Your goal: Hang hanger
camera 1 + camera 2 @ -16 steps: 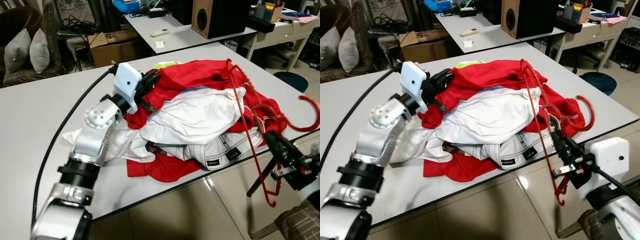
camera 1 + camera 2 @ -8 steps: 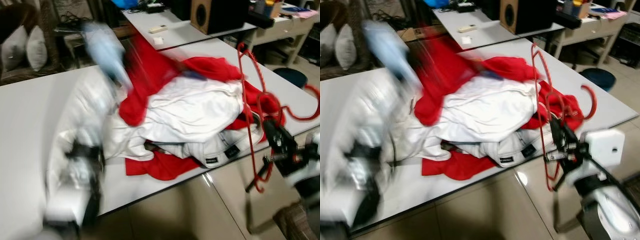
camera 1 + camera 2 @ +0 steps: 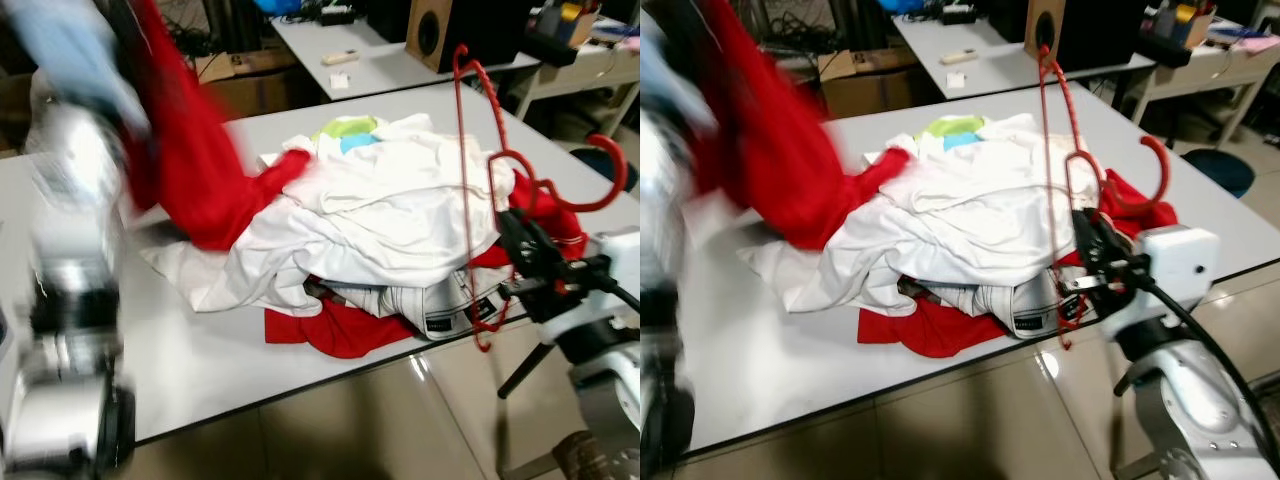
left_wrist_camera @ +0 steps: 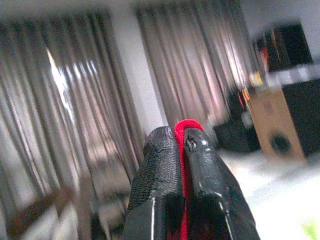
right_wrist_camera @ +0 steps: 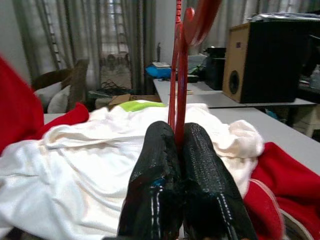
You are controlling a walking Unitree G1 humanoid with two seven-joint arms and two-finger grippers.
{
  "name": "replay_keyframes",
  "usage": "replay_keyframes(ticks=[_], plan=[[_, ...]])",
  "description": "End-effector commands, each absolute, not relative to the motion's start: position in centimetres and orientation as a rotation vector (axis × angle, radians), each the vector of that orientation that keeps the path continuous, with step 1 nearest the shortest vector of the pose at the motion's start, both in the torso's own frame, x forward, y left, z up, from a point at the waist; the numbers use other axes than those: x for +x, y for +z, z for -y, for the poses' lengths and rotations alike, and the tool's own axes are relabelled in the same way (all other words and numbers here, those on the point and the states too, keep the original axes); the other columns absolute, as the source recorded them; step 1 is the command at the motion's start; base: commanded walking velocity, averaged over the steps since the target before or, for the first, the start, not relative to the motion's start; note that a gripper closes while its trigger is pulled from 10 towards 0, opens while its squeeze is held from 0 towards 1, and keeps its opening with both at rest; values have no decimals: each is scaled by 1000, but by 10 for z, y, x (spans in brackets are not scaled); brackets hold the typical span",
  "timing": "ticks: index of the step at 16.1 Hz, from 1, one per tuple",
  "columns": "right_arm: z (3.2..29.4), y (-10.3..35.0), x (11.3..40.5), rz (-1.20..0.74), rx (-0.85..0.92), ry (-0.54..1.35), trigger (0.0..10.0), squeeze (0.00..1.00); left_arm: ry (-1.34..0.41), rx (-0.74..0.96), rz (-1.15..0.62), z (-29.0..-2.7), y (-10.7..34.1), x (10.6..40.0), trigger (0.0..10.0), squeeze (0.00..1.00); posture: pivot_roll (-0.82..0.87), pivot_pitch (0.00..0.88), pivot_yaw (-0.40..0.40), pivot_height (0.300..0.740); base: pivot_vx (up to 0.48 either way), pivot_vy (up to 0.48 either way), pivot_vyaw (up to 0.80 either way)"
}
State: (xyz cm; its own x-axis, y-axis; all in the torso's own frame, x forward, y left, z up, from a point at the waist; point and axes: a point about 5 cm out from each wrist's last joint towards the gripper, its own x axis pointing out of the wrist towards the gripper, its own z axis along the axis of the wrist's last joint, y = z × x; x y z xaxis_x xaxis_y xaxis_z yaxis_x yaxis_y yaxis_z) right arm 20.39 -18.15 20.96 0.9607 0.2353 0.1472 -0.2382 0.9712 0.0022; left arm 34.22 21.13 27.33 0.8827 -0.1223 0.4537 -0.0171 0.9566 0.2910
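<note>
White desk (image 3: 200, 350) carries a heap of white garments (image 3: 380, 215) over red cloth (image 3: 335, 330), a yellow-green piece (image 3: 345, 127) at the heap's 12 o'clock. A second desk (image 3: 380, 70) at 12 o'clock bears a wooden speaker (image 3: 432, 30). Cardboard box (image 3: 855, 85) at 11 o'clock. Tiled floor (image 3: 350, 430) at 6 o'clock.

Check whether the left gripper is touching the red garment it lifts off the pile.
Touching. In the left wrist view the left gripper is shut, with a fold of the red garment pinched between its two black fingers.
</note>
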Motion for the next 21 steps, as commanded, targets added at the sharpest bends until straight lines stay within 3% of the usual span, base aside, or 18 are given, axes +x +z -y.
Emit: replay_keyframes(ticks=[1, 3, 4, 5, 6, 21], plan=[[177, 208, 205, 132, 34, 260, 10000, 0, -67, 303, 437, -206, 263, 340, 0, 0, -49, 0, 51, 740, 0, 0, 0], [168, 196, 202, 66, 48, 323, 10000, 0, -100, 309, 137, -211, 200, 326, 0, 0, -30, 0, 42, 740, 0, 0, 0], [166, 194, 201, 55, 47, 335, 10000, 0, -104, 288, 141, -210, 197, 323, 0, 0, -28, 0, 42, 740, 0, 0, 0], [162, 190, 201, 33, 44, 357, 10000, 0, -99, 172, 75, -207, 187, 319, 9176, 0, -20, 0, 40, 740, 0, 0, 0], [157, 186, 201, 11, 49, 379, 10000, 0, -96, 166, 71, -202, 184, 316, 10000, 0, -19, 0, 42, 740, 0, 0, 0], [152, 179, 205, -12, 59, 378, 10000, 0, -118, 141, 38, -176, 191, 306, 10000, 0, -6, 0, 44, 740, -250, 0, 0]])
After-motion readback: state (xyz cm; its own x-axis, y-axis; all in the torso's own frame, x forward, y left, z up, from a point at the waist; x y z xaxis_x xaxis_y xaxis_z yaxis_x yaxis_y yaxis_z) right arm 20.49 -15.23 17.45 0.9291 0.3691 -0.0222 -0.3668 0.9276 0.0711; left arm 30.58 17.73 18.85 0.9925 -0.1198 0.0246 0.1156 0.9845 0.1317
